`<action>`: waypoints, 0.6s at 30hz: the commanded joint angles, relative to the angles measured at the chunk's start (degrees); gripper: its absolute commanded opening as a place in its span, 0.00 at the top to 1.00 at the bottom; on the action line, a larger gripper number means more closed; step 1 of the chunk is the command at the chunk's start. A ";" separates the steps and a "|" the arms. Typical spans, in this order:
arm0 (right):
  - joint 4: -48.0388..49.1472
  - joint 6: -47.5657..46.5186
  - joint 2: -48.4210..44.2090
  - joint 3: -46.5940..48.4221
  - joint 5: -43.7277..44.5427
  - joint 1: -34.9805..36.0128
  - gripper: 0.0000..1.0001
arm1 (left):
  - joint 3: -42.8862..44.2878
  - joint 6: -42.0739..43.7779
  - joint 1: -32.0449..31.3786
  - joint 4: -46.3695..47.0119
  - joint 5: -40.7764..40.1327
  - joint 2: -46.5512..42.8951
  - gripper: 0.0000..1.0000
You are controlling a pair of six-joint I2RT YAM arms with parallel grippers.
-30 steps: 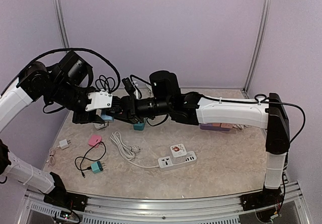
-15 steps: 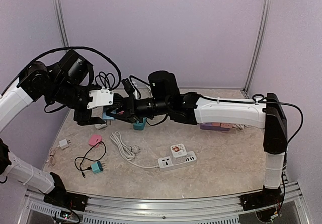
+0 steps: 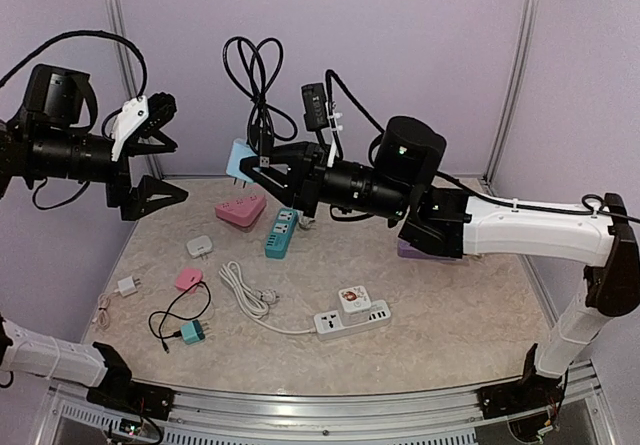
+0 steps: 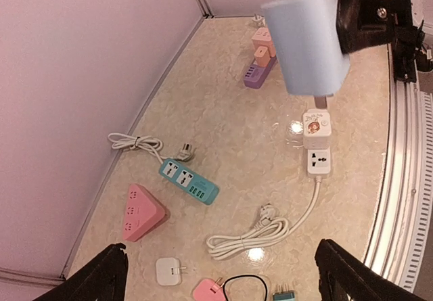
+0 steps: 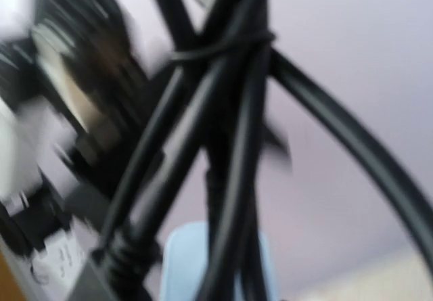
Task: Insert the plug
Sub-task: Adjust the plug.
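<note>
The plug (image 3: 241, 159) is a light-blue block with a looped black cord (image 3: 254, 70) rising above it. My right gripper (image 3: 254, 170) is shut on it, high above the back left of the table. In the left wrist view the plug (image 4: 308, 40) hangs with a metal prong pointing down over the white power strip (image 4: 318, 160). In the right wrist view the image is blurred; the plug (image 5: 184, 264) shows behind its cord. My left gripper (image 3: 172, 151) is open and empty, raised at the left, apart from the plug. The white power strip (image 3: 352, 318) lies front centre.
A teal strip (image 3: 281, 232), a pink triangular socket (image 3: 242, 209) and a purple strip (image 3: 415, 251) lie at the back. A white cube adapter (image 3: 352, 297) sits on the white strip. A white charger (image 3: 200, 246), pink plug (image 3: 188, 279) and teal plug (image 3: 192, 332) lie front left.
My left gripper opened, let go of the plug and drew back up and to the left. My right arm lifted the plug and its cord well above the table.
</note>
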 commanded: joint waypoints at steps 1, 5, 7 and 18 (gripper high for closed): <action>12.49 -12.70 -0.90 -0.18 2.37 2.07 1.00 | -0.87 -4.38 0.70 -0.16 8.05 -2.11 0.08; 17.12 -16.43 -0.22 0.65 1.56 4.06 1.00 | -6.70 -4.91 -2.71 10.62 9.89 -7.25 0.21; 19.94 -16.85 0.04 0.72 0.14 4.72 1.00 | -11.14 -4.09 -6.38 20.42 11.32 -10.78 0.31; 17.54 -21.32 -0.67 1.17 -2.86 6.18 1.00 | -6.75 -11.08 -12.96 30.29 16.14 -5.87 0.28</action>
